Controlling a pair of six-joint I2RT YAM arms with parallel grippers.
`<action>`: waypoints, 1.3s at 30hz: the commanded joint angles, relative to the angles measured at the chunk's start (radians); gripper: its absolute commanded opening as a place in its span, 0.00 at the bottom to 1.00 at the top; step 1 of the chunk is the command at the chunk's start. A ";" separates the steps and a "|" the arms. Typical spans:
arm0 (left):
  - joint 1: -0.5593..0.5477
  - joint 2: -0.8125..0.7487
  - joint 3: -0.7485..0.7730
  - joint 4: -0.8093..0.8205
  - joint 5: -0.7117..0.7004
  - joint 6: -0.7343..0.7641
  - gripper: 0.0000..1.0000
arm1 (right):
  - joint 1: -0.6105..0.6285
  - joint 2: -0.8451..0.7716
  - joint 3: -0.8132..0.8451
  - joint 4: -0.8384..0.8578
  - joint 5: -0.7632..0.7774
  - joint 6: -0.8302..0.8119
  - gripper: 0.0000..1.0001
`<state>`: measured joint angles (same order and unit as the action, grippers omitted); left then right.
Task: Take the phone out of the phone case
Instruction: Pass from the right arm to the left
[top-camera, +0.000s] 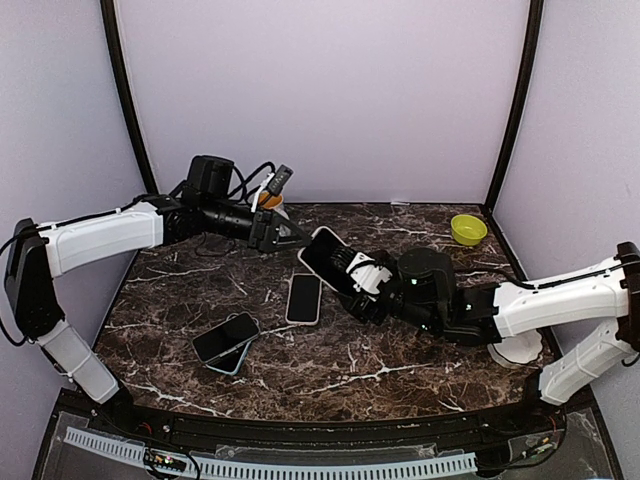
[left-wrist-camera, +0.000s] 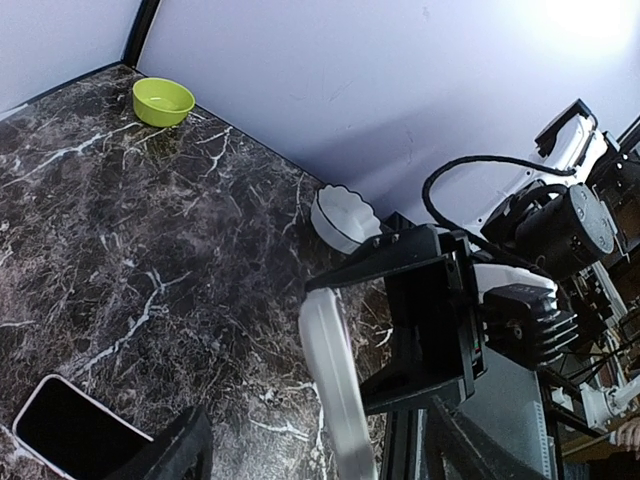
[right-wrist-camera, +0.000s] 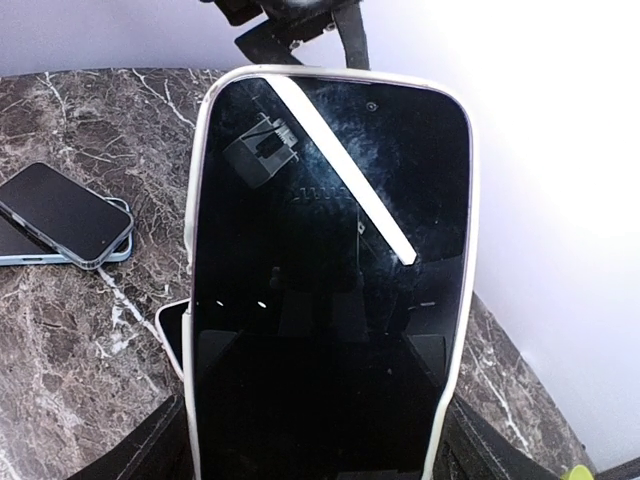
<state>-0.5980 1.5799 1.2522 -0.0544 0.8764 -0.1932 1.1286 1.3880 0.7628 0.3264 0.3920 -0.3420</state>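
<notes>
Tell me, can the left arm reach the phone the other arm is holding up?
Probably yes. The left gripper is open right at the top edge of the phone held up by the right gripper, and nothing sits between them.

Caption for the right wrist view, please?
Right gripper holds a white-cased phone, screen facing the camera, above the marble table; another phone lies at frame left.

The marble table (top-camera: 400, 372) carries a white-edged phone (top-camera: 304, 298) at centre and a stacked phone pair (top-camera: 226, 342) at 8 o'clock. A green bowl (top-camera: 466, 229) sits at 2 o'clock.
</notes>
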 joint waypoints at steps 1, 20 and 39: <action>-0.036 -0.016 0.004 -0.032 -0.016 0.029 0.73 | 0.026 -0.003 0.053 0.143 0.068 -0.095 0.00; -0.090 -0.034 0.022 -0.054 -0.096 0.036 0.00 | 0.072 0.010 0.072 0.190 0.221 -0.035 0.98; -0.092 -0.317 -0.167 -0.005 -0.323 0.453 0.00 | -0.075 -0.235 0.140 -0.235 -0.283 0.280 0.98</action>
<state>-0.6857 1.3293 1.1580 -0.1680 0.5568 0.1280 1.0565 1.1793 0.8677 0.1478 0.2890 -0.0666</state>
